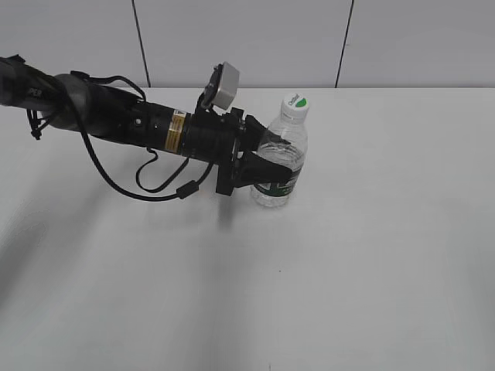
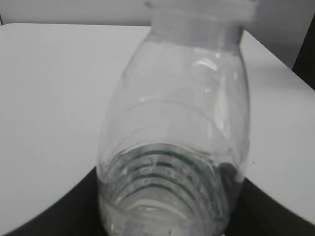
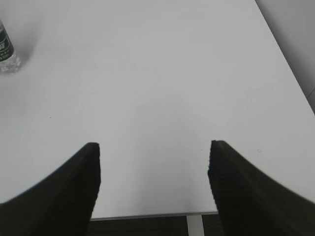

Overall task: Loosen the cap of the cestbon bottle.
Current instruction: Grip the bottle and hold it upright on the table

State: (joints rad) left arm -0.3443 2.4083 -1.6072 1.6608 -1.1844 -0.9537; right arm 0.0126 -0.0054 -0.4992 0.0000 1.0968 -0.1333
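Observation:
The cestbon bottle (image 1: 283,158) stands upright on the white table, clear plastic with a dark green label band low down. Its white cap (image 1: 295,105) with a green patch sits on top. My left gripper (image 1: 272,164) reaches in from the left and is shut on the bottle's body. In the left wrist view the bottle (image 2: 172,147) fills the frame between the dark fingers, with the cap's lower edge (image 2: 202,10) at the top. My right gripper (image 3: 153,167) is open and empty over bare table. The bottle's base (image 3: 6,51) shows at its view's far left.
The white table (image 1: 348,270) spreads around the bottle. A grey panelled wall (image 1: 247,39) stands behind its far edge. In the right wrist view the table's near edge (image 3: 147,215) runs just below the fingers. The left arm's cable (image 1: 147,185) loops below the arm.

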